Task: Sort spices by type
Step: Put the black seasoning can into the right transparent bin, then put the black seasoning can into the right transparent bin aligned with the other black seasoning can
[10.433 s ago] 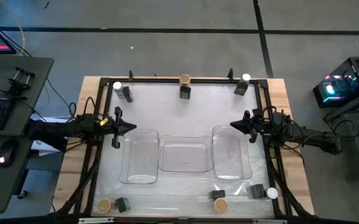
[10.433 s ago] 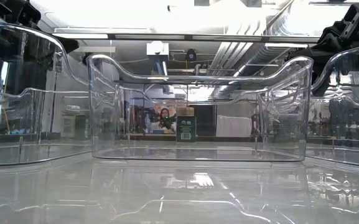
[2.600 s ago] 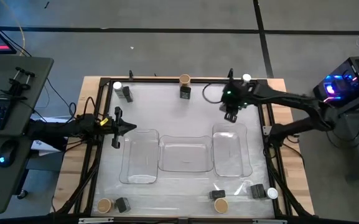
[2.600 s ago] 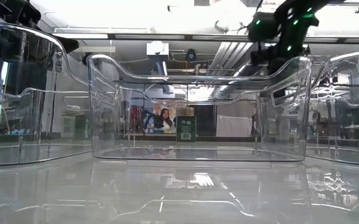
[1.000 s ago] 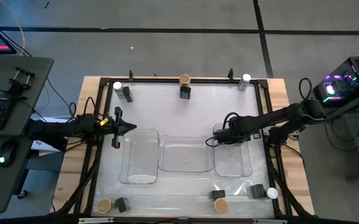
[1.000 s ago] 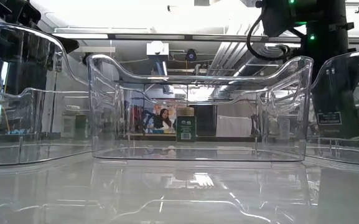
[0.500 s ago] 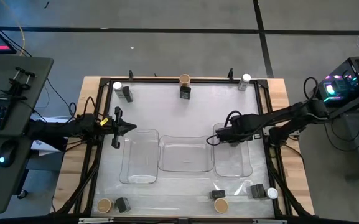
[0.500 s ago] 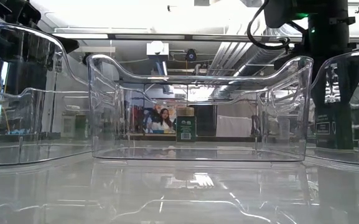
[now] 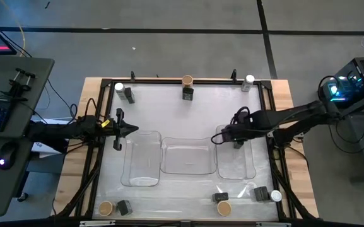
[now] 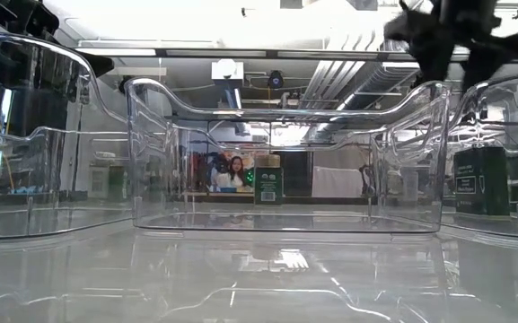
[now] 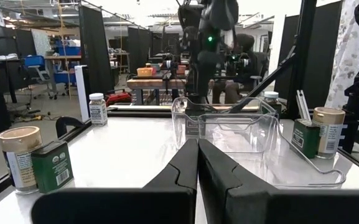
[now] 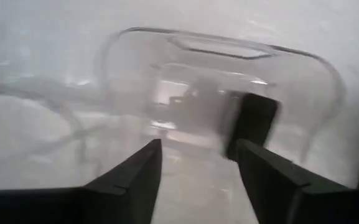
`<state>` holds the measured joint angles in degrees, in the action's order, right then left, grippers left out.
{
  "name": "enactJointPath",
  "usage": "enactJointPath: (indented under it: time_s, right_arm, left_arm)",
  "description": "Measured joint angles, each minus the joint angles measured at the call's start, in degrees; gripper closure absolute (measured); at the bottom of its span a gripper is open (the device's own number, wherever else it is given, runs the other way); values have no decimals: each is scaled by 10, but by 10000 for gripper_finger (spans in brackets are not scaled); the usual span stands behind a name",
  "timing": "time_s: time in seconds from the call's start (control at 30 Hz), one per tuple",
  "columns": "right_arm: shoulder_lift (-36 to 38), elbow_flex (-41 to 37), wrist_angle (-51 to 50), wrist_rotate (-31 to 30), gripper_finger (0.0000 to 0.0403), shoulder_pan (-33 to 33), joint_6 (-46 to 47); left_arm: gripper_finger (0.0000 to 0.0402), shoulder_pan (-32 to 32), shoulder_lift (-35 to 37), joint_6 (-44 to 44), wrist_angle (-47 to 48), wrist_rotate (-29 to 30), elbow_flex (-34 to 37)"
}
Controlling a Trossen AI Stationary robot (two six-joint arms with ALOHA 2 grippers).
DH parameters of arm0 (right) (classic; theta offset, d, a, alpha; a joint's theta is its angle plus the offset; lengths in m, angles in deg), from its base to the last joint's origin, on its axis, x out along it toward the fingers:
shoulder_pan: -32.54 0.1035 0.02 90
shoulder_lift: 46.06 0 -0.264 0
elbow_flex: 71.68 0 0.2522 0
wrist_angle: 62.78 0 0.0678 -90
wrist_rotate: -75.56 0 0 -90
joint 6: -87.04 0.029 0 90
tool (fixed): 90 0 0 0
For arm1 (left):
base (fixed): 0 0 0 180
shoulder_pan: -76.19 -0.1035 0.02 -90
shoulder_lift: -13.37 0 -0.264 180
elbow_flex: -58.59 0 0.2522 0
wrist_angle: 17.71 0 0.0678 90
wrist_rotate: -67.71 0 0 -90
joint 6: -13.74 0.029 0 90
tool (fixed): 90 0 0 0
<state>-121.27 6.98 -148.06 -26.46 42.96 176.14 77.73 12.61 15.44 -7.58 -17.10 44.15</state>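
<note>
Right gripper [image 12: 198,146]: fingers parted with nothing between them, hanging above the far end of the right tray [image 9: 252,170]. A second earlier it was down inside that tray; it had since lifted clear of the rim.

Just below and ahead of the fingertips, a black spice box [image 12: 254,124] stood upright on the tray floor, apart from both fingers. Judged released.

Farther out, beyond the gripper at the far right corner of the table, the white-lidded jar [image 9: 250,79] now stood alone; the black box that had been beside it was gone from there.

Reading: first spice placed, so this tray appears set for the black boxes. The middle tray [image 9: 169,170] held nothing. The remaining containers sat in pairs along the far and near edges.

Left gripper [image 9: 120,129]: fingers pressed together, parked at the left side, well away.
</note>
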Motion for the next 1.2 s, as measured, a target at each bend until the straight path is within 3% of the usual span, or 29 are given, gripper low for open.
enactJointPath:
  time_s: [0.17,0.23,0.8,1.0,1.2]
  right_arm:
    - [-23,-21,41,0,361,-17,-80]
    - [-29,-39,74,1,388,-24,-109]
    - [-29,-162,116,36,402,-48,-221]
    - [-29,-120,118,25,402,-48,-270]
    - [-29,-27,82,9,402,-47,-330]
  left_arm:
    - [401,0,0,0,0,0,0]
    - [402,0,0,0,2,0,0]
    - [401,0,0,0,8,0,0]
    - [402,0,0,0,10,0,0]
    - [402,0,0,0,9,0,0]
